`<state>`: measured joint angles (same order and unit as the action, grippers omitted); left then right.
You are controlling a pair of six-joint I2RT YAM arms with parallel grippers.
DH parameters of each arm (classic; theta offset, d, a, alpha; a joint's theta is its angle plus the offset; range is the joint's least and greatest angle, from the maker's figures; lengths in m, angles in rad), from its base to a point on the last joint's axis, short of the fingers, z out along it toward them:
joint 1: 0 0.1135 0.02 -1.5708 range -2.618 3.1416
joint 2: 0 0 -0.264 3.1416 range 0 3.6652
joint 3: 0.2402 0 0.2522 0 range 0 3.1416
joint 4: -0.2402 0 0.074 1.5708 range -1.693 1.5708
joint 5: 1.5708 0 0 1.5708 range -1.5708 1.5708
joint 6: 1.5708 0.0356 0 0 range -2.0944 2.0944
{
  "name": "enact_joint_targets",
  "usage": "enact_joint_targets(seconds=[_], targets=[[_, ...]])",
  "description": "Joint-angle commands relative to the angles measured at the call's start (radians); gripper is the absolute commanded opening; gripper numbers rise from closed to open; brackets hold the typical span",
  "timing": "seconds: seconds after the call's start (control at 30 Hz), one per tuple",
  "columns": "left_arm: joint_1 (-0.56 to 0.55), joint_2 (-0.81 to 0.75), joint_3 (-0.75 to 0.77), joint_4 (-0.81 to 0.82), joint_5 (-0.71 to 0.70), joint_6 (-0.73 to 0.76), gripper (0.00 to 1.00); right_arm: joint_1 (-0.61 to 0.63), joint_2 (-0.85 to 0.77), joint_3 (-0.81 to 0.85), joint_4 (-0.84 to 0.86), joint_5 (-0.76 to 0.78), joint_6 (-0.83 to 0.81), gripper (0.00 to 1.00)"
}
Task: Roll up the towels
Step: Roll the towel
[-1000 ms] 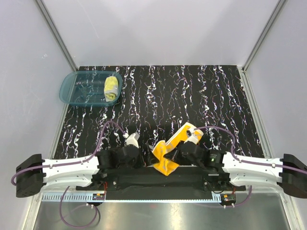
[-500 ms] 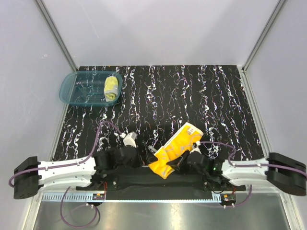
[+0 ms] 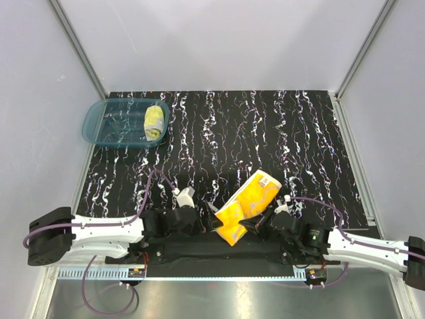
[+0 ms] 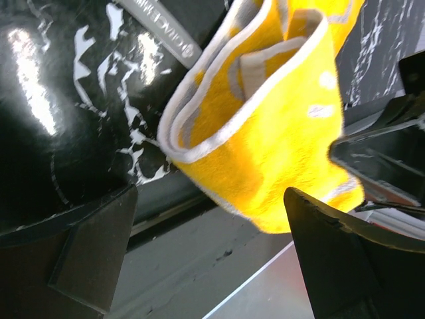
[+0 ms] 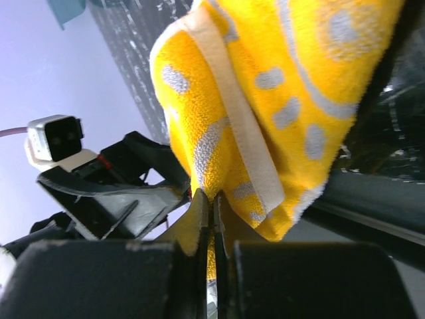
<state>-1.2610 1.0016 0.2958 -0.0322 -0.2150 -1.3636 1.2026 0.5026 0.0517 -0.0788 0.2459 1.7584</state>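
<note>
Progress, approx. half done. Pale yellow cloth towel (image 3: 155, 121) lies as a rolled bundle in the right end of the translucent teal plastic basin (image 3: 99, 133); judged finished. Its long axis runs roughly near-far.

Orange cloth towel w/ grey-beige patterning (image 3: 247, 205) is not rolled, only folded over loosely. It sits well apart from basin, to the near right. Long axis is diagonal, with the low end nearest the arm bases and the high end pointing far-right, away from basin.

R gripper (image 5: 214, 199) is pinched tight on orange towel's lower edge. L gripper (image 4: 209, 196) has jaws wide, empty, on the basin side of that towel, just beside its hanging fold.

Left to do: lay flat, roll.
</note>
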Motion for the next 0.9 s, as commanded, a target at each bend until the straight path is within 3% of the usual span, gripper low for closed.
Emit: enact_joint_targets(seconds=[0.0, 0.1, 0.2, 0.33, 0.37, 0.47, 0.5, 0.6, 0.73, 0.87], targets=[[-0.005, 0.037, -0.001, 0.133, -0.066, 0.006, 0.99, 0.003, 0.010, -0.049, -0.046, 0.032, 0.003, 0.00], [-0.005, 0.081, 0.005, 0.173, -0.075, 0.011, 0.96, 0.003, 0.074, -0.050, 0.013, 0.024, -0.007, 0.00], [-0.003, 0.130, 0.011, 0.228, -0.066, 0.020, 0.86, 0.002, 0.166, -0.050, 0.101, 0.023, -0.020, 0.00], [-0.003, 0.198, 0.034, 0.284, -0.052, 0.044, 0.60, 0.003, 0.279, -0.050, 0.184, 0.030, -0.034, 0.00], [-0.003, 0.207, 0.039, 0.290, -0.050, 0.063, 0.47, 0.003, 0.293, -0.050, 0.204, 0.030, -0.034, 0.00], [-0.005, 0.223, 0.057, 0.295, -0.043, 0.096, 0.28, 0.003, 0.323, -0.043, 0.194, 0.030, -0.056, 0.00], [-0.005, 0.216, 0.060, 0.290, -0.041, 0.104, 0.16, 0.003, 0.336, -0.026, 0.168, 0.030, -0.069, 0.00], [0.006, 0.122, 0.085, 0.175, -0.052, 0.135, 0.03, 0.003, 0.402, 0.083, 0.111, 0.017, -0.135, 0.00], [0.102, -0.018, 0.137, -0.084, -0.022, 0.219, 0.01, 0.003, 0.592, 0.177, 0.189, -0.034, -0.178, 0.00], [0.253, -0.092, 0.144, -0.185, 0.097, 0.366, 0.02, 0.002, 0.856, 0.272, 0.417, -0.109, -0.197, 0.00]])
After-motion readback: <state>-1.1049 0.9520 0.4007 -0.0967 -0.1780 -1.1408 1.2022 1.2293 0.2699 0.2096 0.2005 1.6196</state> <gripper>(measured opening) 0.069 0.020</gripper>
